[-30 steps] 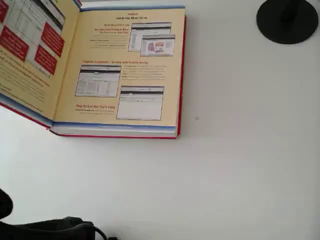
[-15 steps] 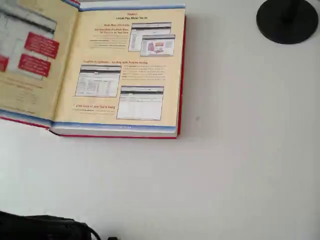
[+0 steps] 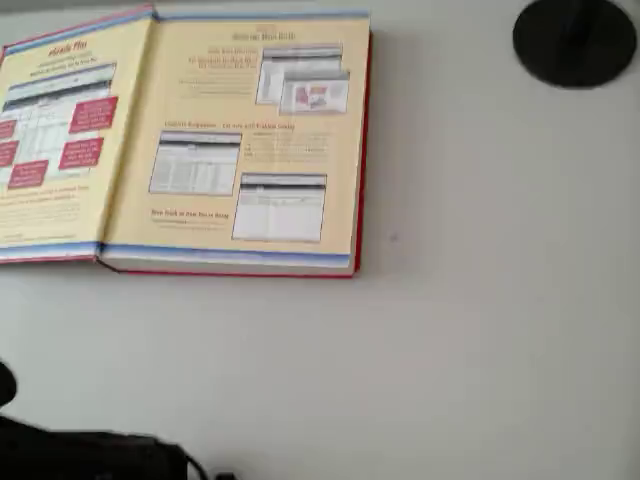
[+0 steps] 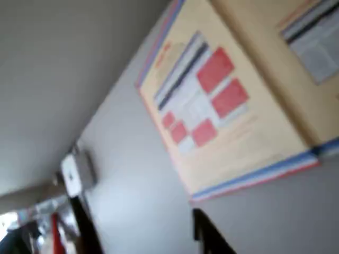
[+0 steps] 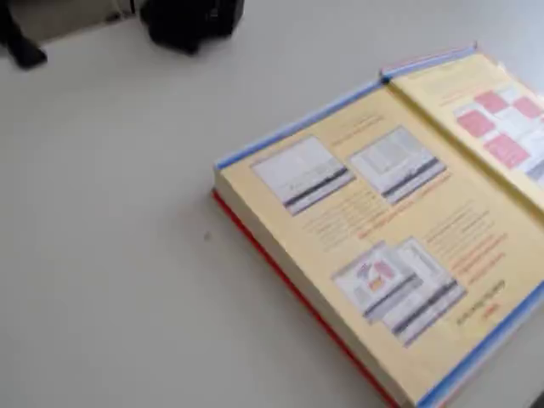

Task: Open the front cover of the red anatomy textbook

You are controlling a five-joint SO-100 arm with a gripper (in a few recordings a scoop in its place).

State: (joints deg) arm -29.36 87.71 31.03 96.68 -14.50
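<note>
The red anatomy textbook [image 3: 250,140] lies open on the white table, showing a cream-yellow page with screenshots and red headings. Its front cover [image 3: 60,140] lies flat to the left of the page block in the overhead view, cream-yellow inner side up with red boxes. The blurred wrist view looks at the cover [image 4: 212,106] from a distance, with one dark finger [image 4: 207,235] low in the picture and nothing in it. My black arm [image 3: 90,455] sits at the bottom left of the overhead view, well away from the book. The fixed view shows the book [image 5: 365,229] and cover [image 5: 501,127] at the right.
A black round disc base [image 3: 575,40] stands at the top right of the overhead view. A black block [image 5: 191,21] sits at the table's far edge in the fixed view. Bare white table [image 3: 450,330] lies right of and below the book.
The front cover has swung down from a raised, tilted stand to lie flat on the table. The black arm at the bottom left has shifted only slightly.
</note>
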